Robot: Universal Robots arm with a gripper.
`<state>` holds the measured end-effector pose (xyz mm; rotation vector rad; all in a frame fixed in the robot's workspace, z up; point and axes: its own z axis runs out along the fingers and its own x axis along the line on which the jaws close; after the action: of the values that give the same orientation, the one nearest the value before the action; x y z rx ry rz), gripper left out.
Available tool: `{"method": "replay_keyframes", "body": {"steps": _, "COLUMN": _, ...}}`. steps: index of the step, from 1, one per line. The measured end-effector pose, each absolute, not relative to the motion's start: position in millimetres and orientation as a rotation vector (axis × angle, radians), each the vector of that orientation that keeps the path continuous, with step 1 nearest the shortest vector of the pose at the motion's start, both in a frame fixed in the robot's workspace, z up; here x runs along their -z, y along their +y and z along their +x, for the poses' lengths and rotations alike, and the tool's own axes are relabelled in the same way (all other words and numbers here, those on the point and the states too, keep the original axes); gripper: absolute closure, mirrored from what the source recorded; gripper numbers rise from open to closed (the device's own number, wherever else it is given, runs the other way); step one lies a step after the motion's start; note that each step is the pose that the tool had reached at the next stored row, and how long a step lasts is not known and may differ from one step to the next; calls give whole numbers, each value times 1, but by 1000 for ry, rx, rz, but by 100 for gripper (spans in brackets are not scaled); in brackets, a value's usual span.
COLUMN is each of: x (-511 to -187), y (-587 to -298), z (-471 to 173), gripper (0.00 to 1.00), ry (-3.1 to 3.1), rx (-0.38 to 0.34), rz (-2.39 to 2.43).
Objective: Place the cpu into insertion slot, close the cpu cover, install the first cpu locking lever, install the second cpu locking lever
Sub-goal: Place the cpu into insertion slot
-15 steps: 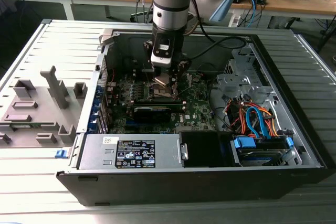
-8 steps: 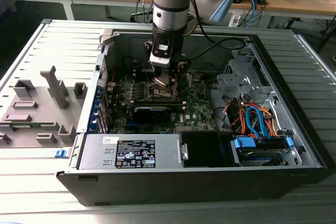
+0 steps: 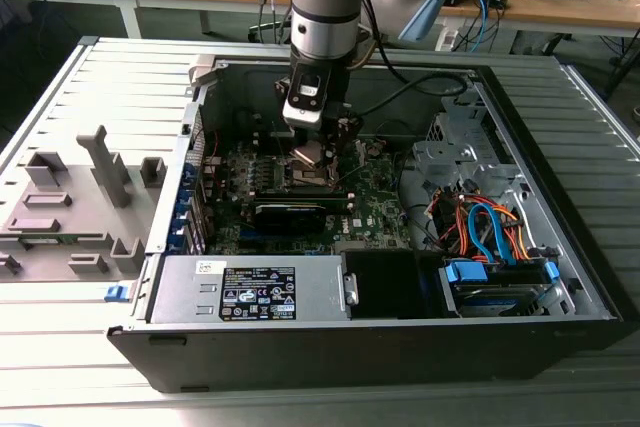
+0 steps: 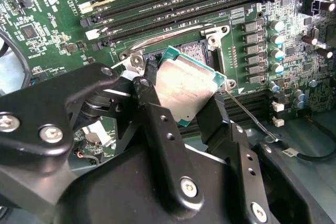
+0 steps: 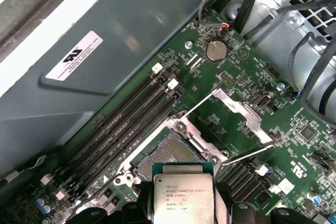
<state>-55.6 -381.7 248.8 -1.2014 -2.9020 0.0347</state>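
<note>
My gripper [image 3: 313, 155] reaches down into the open computer case [image 3: 560, 207], over the green motherboard [image 3: 375, 202]. It is shut on the cpu [image 4: 184, 90], a flat square chip with a dull silver top, which its black fingers [image 4: 157, 124] pinch at two opposite edges. The cpu [image 5: 184, 198] hangs slightly tilted just above and beside the insertion slot [image 5: 165, 156], a square socket with a dark centre and silver border. The cpu cover [image 5: 239, 109] stands swung open past the slot. Two thin wire locking levers [image 5: 197, 106] [image 5: 244, 155] stick up, released.
Long black memory slots [image 5: 126, 124] run beside the slot, with the case's grey wall beyond. A grey power supply box [image 3: 250, 292] fills the case's near side; a black card [image 3: 290, 212] lies between. Drive bay cables [image 3: 490, 237] are on the exterior view's right, a grey fixture [image 3: 70, 207] on its left.
</note>
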Motion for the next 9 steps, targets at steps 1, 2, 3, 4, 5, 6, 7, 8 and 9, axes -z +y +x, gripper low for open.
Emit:
{"method": "replay_keyframes", "body": {"steps": 1, "x": -249, "y": -382, "z": -56, "gripper": 45, "ry": -2900, "rx": -35, "rz": -1205}}
{"method": "replay_keyframes", "body": {"steps": 2, "x": -249, "y": -382, "z": -56, "gripper": 45, "ry": -2898, "rx": -36, "rz": -1212}}
{"method": "replay_keyframes", "body": {"steps": 3, "x": -248, "y": -382, "z": -56, "gripper": 45, "ry": -2897, "rx": -37, "rz": -1215}}
{"method": "replay_keyframes", "body": {"steps": 4, "x": -248, "y": -382, "z": -56, "gripper": 45, "ry": -2895, "rx": -38, "rz": -1220}}
{"method": "replay_keyframes", "body": {"steps": 5, "x": -248, "y": -382, "z": -56, "gripper": 45, "ry": -2892, "rx": -39, "rz": -1228}}
{"method": "replay_keyframes", "body": {"steps": 6, "x": -248, "y": -382, "z": -56, "gripper": 45, "ry": -2888, "rx": -40, "rz": -1237}}
{"method": "replay_keyframes", "body": {"steps": 7, "x": -248, "y": -382, "z": -56, "gripper": 45, "ry": -2885, "rx": -41, "rz": -1245}}
{"method": "replay_keyframes", "body": {"steps": 8, "x": -247, "y": -382, "z": -56, "gripper": 45, "ry": -2883, "rx": -42, "rz": -1250}}
{"method": "replay_keyframes", "body": {"steps": 9, "x": -247, "y": -382, "z": -56, "gripper": 45, "ry": -2881, "rx": -42, "rz": -1254}}
